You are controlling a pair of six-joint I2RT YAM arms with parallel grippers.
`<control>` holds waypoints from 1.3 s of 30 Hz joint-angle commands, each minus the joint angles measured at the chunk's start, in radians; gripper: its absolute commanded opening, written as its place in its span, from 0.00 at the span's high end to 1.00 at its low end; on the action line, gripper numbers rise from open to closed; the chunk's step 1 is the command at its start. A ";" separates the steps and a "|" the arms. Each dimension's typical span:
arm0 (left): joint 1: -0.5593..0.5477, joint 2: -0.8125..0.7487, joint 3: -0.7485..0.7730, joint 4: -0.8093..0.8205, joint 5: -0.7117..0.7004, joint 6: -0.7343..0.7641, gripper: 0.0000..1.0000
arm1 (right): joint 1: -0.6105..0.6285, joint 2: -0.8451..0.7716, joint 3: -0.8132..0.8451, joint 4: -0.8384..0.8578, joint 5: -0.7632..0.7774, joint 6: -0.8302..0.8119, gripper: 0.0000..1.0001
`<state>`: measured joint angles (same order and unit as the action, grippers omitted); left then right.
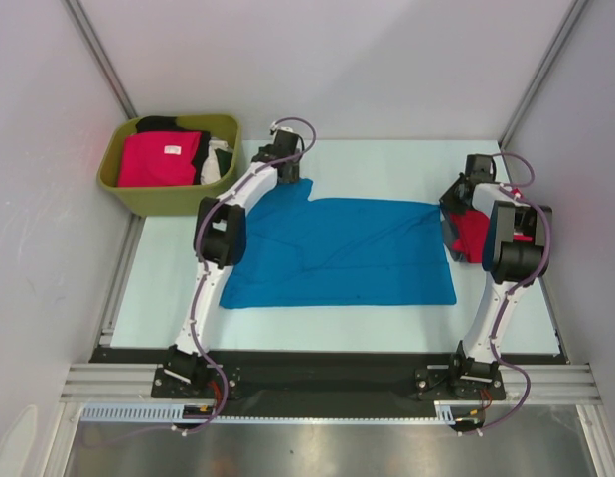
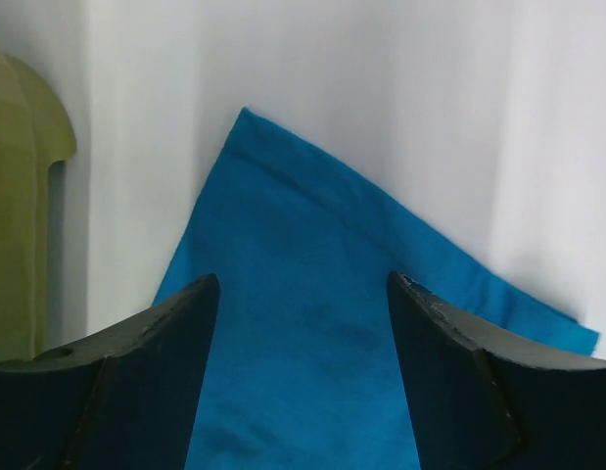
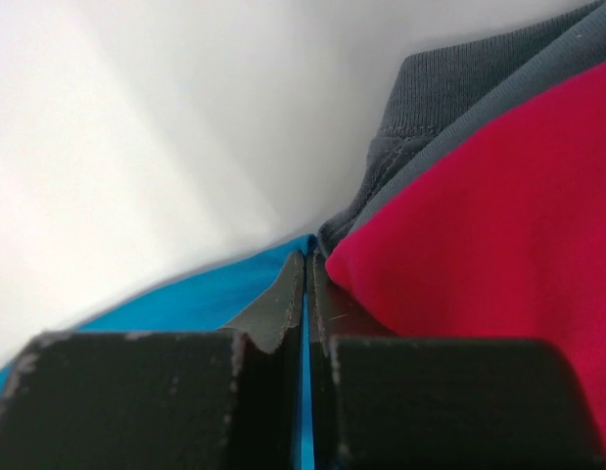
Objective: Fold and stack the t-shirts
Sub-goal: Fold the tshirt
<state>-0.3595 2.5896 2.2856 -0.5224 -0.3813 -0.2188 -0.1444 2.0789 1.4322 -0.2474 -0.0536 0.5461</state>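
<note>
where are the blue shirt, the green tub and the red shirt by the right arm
blue shirt point(image 1: 347, 253): top external view, middle of body
green tub point(image 1: 153, 199): top external view, near wall
red shirt point(image 1: 470, 237): top external view, exposed part

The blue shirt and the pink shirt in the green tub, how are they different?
The blue shirt lies spread out on the table; the pink shirt sits folded in the green tub. The blue shirt covers far more room than the pink shirt. The pink shirt shows a small white label; the blue shirt shows none. Both are soft, plain-coloured cloth.
</note>
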 commanded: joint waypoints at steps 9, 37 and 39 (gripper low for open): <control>0.074 0.069 0.162 -0.207 0.197 -0.099 0.33 | -0.023 -0.060 -0.021 0.019 -0.025 0.009 1.00; -0.036 -0.164 -0.017 0.033 -0.002 0.099 1.00 | -0.023 -0.095 0.047 -0.052 -0.066 -0.002 1.00; -0.038 -0.183 -0.043 0.038 -0.031 0.108 1.00 | -0.023 -0.112 0.048 -0.064 -0.065 -0.006 1.00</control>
<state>-0.4019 2.5237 2.2646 -0.5312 -0.3264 -0.1627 -0.1596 2.0491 1.4349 -0.2821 -0.1059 0.5491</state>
